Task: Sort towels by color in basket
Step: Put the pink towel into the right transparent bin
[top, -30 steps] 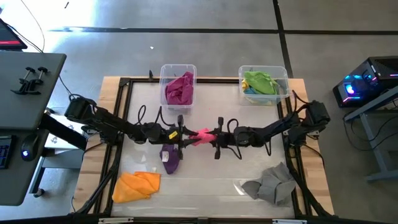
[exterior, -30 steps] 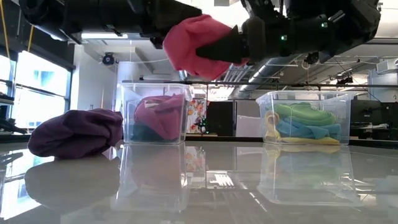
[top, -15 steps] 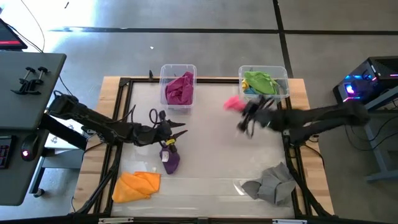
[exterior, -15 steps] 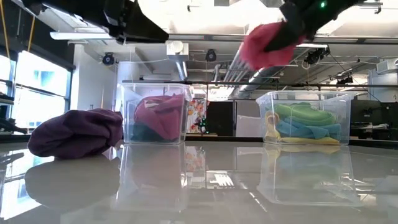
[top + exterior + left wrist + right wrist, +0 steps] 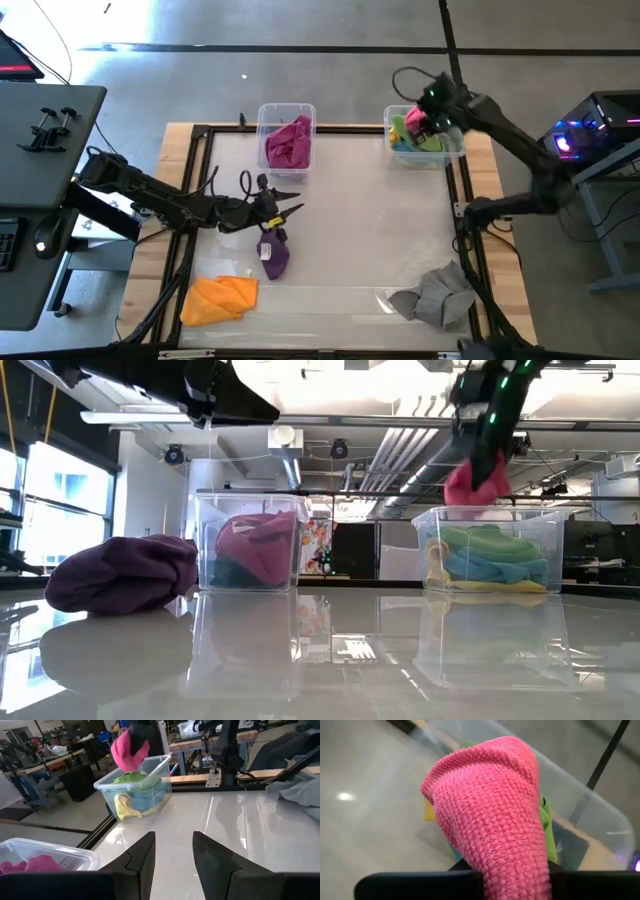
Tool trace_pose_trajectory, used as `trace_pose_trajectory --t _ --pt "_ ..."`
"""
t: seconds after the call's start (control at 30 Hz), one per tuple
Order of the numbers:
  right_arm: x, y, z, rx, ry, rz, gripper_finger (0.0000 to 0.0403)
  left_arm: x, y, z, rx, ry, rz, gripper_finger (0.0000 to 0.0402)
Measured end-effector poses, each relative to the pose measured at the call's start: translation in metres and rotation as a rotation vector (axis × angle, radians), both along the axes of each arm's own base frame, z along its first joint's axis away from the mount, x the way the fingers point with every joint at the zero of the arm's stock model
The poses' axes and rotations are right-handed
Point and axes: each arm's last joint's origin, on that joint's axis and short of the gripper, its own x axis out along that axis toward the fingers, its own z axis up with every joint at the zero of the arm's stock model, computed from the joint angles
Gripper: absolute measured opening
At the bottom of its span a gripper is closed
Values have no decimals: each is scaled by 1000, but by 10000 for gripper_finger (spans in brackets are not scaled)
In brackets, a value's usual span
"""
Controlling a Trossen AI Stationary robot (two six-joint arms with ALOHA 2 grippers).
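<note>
Towels are spread across the table, inspected from the left edge rightward. An orange towel (image 5: 219, 298) lies at the near-left corner, and a purple towel (image 5: 274, 257) sits crumpled left of centre. The left gripper (image 5: 283, 209) hovers just beyond the purple towel, its fingers parted and holding nothing; the left wrist view shows bare tabletop between them. At the far edge, left of centre, a clear bin (image 5: 286, 112) holds a magenta towel (image 5: 289, 142). A grey towel (image 5: 433, 293) lies at the near-right corner.

At the far-right corner a second clear bin (image 5: 455, 120) holds light green (image 5: 427, 133), yellow (image 5: 436, 567) and light blue (image 5: 500, 570) towels. The right gripper (image 5: 428, 118) is clamped on a pink towel (image 5: 476, 482), which hangs directly over that bin with its long axis vertical, just above the contents.

Judgement: the pink towel is poised over the green-and-blue bin, well apart from the magenta one. Release here would mix colours. The left arm is nearer the purple towel.
</note>
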Motion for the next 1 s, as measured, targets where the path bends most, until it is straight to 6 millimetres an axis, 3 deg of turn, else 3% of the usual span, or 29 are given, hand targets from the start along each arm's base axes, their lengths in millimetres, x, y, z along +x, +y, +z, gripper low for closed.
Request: trace_pose_trajectory --t 0.17,0.3,0.43,0.57,0.83,1.0 --pt "-1 -50 -32 176 42 17 47 1 0 -3 4 16 -3 117" --pt "-4 -63 -46 342 71 50 98 1 0 -3 18 24 -6 117" --pt "-8 -59 -39 476 121 49 155 1 0 -3 19 24 -6 117" --pt "-9 -47 -16 497 123 19 185 1 0 -3 19 25 -7 117" --pt "-10 -22 22 308 104 25 190 1 -1 -3 18 25 -8 117" --pt "-8 -22 17 271 26 60 181 1 -1 -3 18 25 -8 117"
